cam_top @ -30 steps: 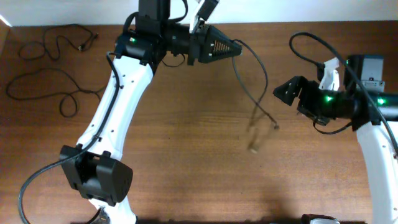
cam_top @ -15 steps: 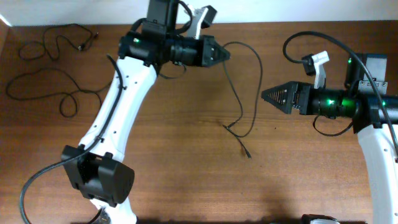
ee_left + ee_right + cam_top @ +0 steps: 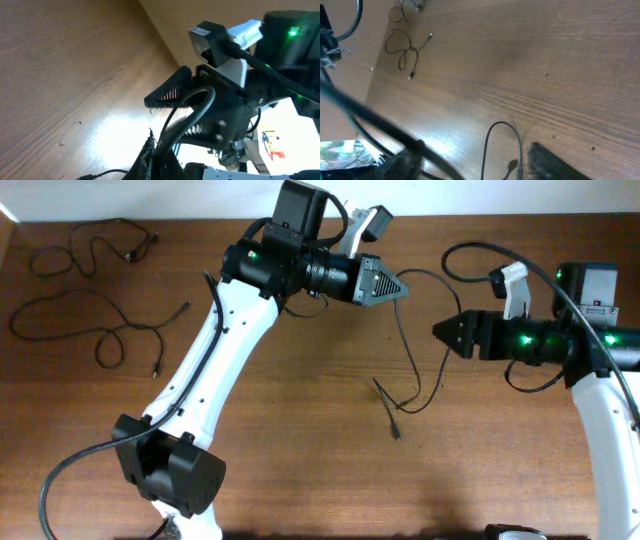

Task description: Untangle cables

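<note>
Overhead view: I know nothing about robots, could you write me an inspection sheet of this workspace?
Surface: brown wooden table.
Job's things: one thin cord hanging from the left pincer; two more cords lying at far left.
Clutter: nothing seen.
Pincers: left pincer shut on the cord; right pincer close to it, open.
Cables: thick black arm cables on both arms.
Surroundings: pale strip beyond the table.

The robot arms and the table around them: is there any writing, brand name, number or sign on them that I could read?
No word, brand or number can be read in any view.
Pale label on the right arm: print, if any, is too blurred to read.
Yellow and orange scraps in the background: too small to read.
</note>
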Robot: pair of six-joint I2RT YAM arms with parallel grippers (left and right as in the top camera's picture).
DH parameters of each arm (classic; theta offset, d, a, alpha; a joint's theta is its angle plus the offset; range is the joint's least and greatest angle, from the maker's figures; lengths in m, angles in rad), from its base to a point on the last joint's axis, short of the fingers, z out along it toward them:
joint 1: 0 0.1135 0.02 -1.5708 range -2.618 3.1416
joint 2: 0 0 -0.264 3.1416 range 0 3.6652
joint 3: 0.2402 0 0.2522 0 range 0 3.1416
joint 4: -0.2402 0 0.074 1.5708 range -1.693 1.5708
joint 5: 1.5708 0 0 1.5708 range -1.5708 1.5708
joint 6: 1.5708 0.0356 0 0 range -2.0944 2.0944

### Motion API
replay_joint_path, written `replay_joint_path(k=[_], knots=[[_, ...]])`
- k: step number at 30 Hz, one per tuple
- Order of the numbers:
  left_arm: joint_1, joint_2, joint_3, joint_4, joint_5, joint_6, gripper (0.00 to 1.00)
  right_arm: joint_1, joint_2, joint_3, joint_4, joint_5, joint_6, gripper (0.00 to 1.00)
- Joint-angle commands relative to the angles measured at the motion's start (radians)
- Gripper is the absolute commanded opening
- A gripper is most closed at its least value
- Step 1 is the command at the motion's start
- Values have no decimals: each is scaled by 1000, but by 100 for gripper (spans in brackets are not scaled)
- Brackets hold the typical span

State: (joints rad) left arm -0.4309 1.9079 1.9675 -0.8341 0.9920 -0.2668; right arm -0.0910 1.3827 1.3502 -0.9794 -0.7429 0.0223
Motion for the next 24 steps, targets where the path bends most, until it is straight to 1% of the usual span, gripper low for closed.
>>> replay_joint_path(k=[1, 3, 4, 6, 9, 10, 12, 13, 14, 16, 18, 20, 21, 22, 23, 24], knots=[[2, 8, 5, 6, 48, -5, 0, -1, 6, 6, 0, -9, -8, 52], [4, 8, 5, 16, 109, -5, 0, -1, 8, 2, 0, -5, -8, 43], [14, 8, 5, 29, 153, -5, 0, -1, 8, -4, 0, -5, -8, 32], [43, 8, 5, 40, 164, -5, 0, -1, 8, -8, -14, -7, -7, 4], [73, 8, 5, 32, 164, -5, 0, -1, 8, -8, -26, -80, -7, 4], [79, 8, 5, 32, 162, -5, 2, -1, 5, -7, -22, -117, -7, 4], [81, 8, 4, 16, 99, 33, 22, -1, -10, 4, -18, -136, 5, 4], [81, 8, 4, -12, 13, 74, 40, -1, -27, 20, -15, -136, 25, 4], [80, 8, 4, -78, -188, 101, 47, -1, -50, 45, -12, -136, 42, 4], [80, 8, 4, -177, -497, 101, 53, -1, -101, 100, -12, -136, 42, 4], [80, 8, 4, -216, -620, 101, 54, -1, -147, 127, -11, -136, 42, 4], [80, 8, 4, -216, -634, 101, 61, -1, -176, 127, -16, -137, 45, 4], [80, 8, 4, -215, -634, 101, 65, -1, -187, 127, -19, -137, 74, 4], [80, 8, 4, -215, -633, 101, 66, -1, -193, 127, -17, -137, 138, 4], [80, 8, 4, -215, -632, 101, 66, -1, -198, 127, -16, -137, 293, 4], [80, 8, 4, -216, -632, 101, 66, -1, -199, 127, -19, -153, 483, 4]])
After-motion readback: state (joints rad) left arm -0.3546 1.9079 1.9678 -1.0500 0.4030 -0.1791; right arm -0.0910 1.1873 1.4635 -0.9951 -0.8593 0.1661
